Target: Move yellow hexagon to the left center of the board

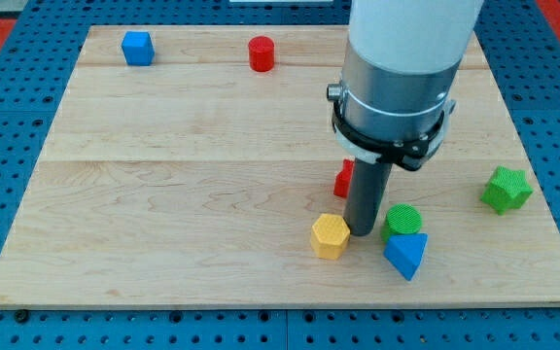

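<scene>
My tip (362, 231), a plain rod with no fingers to spread or pinch, rests just right of the yellow hexagon (330, 235), low on the surface (163, 194) right of centre. A green cylinder (402, 220) and a blue triangle (406, 254) sit just beyond to the right.

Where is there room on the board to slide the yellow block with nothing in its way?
The whole stretch left of the yellow hexagon is bare, below the blue cube and red cylinder. It's crowded around my tip: green cylinder, blue triangle, a half-hidden red block.
</scene>
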`<state>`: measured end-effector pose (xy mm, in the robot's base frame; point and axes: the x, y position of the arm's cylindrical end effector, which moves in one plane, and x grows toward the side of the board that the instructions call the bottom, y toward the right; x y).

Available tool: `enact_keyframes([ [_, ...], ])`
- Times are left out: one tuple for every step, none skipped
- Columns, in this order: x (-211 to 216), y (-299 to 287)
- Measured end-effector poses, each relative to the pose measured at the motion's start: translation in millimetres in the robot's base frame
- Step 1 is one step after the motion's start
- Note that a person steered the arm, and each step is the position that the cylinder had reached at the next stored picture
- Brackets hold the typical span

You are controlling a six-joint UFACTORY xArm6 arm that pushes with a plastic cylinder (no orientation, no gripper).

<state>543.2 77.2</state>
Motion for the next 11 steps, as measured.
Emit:
enact_keyframes([
  [16.5, -2.1],
  [40.2, -42.7],
  [52.6, -87.2],
  [52.6, -100.7],
  [52.6, -100.7],
  [50.1, -100.4],
  [37.8, -112.1],
  [10.1, -113.2],
  [-16.2, -114.3],
  [-35.9, -128.0],
  [-46.6, -154.7],
])
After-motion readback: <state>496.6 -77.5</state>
